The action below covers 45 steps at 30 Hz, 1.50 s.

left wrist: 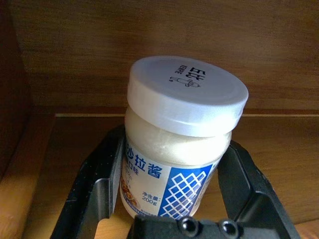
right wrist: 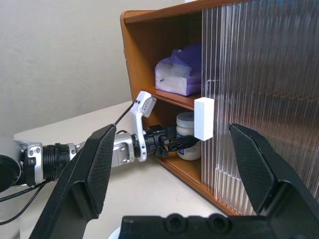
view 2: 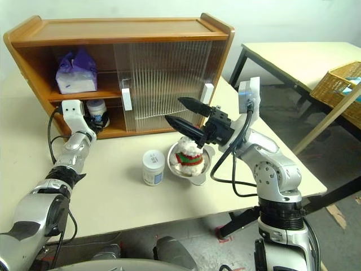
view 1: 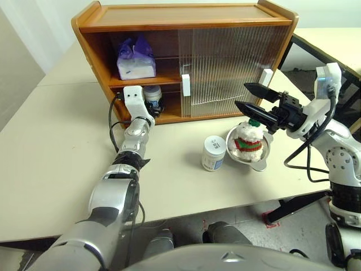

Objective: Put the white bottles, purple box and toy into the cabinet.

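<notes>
2 white bottles are in view. 1 white bottle [left wrist: 182, 144] stands upright inside the cabinet [view 1: 186, 22], on the lower shelf at its open left end, between the black fingers [left wrist: 94, 184] of the left pincer [right wrist: 175, 143]. The fingers sit against both sides of the jar below its white lid, so the left pincer has closed on it while its base rests on the shelf wood. The left arm reaches level across the table [view 1: 51, 147] into that opening.

The other white bottle [view 1: 214, 153] stands upright on the table in front of the cabinet, just beside a round steel bowl [view 1: 265, 153]. The toy [view 1: 249, 140] sits in that bowl, its green hat topmost.

The purple box [view 1: 136, 58] lies on the upper shelf at the open left end, white tissue showing at its lower part. The ribbed clear sliding doors [view 1: 225, 62] cover the middle and right of the cabinet, with 2 white handles on them, 1 handle [view 1: 185, 85] at the edge next to the opening.

The right pincer [view 1: 251, 97] hangs above the toy and bowl, apart from both, its 2 black fingers spread wide and holding nothing, pointing toward the cabinet front.
</notes>
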Each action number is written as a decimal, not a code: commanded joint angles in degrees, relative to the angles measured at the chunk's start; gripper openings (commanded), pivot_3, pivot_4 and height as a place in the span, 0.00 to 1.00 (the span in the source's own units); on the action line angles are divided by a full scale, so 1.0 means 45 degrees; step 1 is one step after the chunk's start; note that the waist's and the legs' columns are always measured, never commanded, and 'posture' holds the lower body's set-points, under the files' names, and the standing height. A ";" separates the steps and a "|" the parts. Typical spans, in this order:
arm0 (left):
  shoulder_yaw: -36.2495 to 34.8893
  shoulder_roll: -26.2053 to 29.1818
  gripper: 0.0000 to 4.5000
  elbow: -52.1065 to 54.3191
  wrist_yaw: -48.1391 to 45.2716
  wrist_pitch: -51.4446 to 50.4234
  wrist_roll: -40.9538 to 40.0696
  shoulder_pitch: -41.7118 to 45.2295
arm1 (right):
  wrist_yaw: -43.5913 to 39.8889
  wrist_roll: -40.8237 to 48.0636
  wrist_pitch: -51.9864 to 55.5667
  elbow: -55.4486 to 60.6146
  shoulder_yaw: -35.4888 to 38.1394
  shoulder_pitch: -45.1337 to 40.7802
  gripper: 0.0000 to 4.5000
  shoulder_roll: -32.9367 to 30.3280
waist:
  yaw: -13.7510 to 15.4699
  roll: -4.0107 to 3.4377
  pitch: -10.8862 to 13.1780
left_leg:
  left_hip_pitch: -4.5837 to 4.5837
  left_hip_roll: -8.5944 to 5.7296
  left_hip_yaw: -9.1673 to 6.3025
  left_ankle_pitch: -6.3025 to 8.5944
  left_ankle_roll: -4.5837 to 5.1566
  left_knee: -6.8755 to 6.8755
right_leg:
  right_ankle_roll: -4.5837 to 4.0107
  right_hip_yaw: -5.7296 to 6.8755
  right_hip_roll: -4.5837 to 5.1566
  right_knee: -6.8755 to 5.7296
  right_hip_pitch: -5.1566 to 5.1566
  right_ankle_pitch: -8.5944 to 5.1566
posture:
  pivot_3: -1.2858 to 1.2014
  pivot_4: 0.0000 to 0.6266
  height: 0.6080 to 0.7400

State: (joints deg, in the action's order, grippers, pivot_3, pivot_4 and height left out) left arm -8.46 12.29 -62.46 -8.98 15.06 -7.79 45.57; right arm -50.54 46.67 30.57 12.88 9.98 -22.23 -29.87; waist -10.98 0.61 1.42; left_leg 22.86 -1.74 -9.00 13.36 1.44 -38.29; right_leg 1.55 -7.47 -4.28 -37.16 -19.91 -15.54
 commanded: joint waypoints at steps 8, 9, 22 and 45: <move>-0.0050 -0.0423 0.76 -0.0495 -0.0342 0.0460 0.0195 0.0316 | 0.0050 -0.0026 -0.0073 0.0050 0.0072 -0.0018 1.00 0.0021 | -0.0093 0.0000 0.0000 | 0.0023 -0.0033 0.0052 0.0000 0.0003 -0.0044 | 0.0065 0.0011 0.0030 0.0025 0.0010 0.0009 | 0.41 0.00 1.00; -0.0070 -0.0420 0.85 -0.0470 -0.0337 0.0490 0.0199 0.0291 | 0.0047 -0.0029 -0.0075 0.0043 0.0064 -0.0024 1.00 0.0026 | -0.0095 0.0000 0.0000 | 0.0023 -0.0032 0.0054 0.0000 0.0003 -0.0046 | 0.0065 0.0011 0.0030 0.0025 0.0010 0.0009 | 0.41 0.00 1.00; -0.0068 -0.0783 1.00 0.3498 -0.0820 0.0268 -0.0278 -0.2351 | -0.0003 -0.0038 -0.0075 0.0027 -0.0032 -0.0028 1.00 0.0176 | -0.0140 0.0000 0.0000 | 0.0023 -0.0079 0.0107 -0.0004 0.0008 -0.0053 | 0.0063 0.0016 0.0025 0.0024 0.0011 0.0009 | 0.42 0.00 1.00; -0.0522 -0.0948 0.24 0.6270 0.1116 -0.1221 -0.0079 -0.4386 | -0.0252 -0.0088 0.0022 -0.0088 -0.0008 -0.0194 1.00 0.0062 | 0.0045 0.0001 0.0000 | 0.0002 -0.0055 0.0041 -0.0014 -0.0006 -0.0067 | -0.0062 -0.0006 0.0053 0.0021 0.0031 -0.0020 | 0.42 0.00 1.00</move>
State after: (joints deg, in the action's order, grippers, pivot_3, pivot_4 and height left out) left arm -10.53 7.96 -31.64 -4.37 9.08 -8.91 24.68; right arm -51.57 46.48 30.49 12.63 9.95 -22.55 -29.13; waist -10.78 0.61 1.42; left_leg 22.87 -1.98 -8.82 13.30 1.42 -38.59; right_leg 1.27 -7.49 -4.04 -37.07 -19.77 -15.63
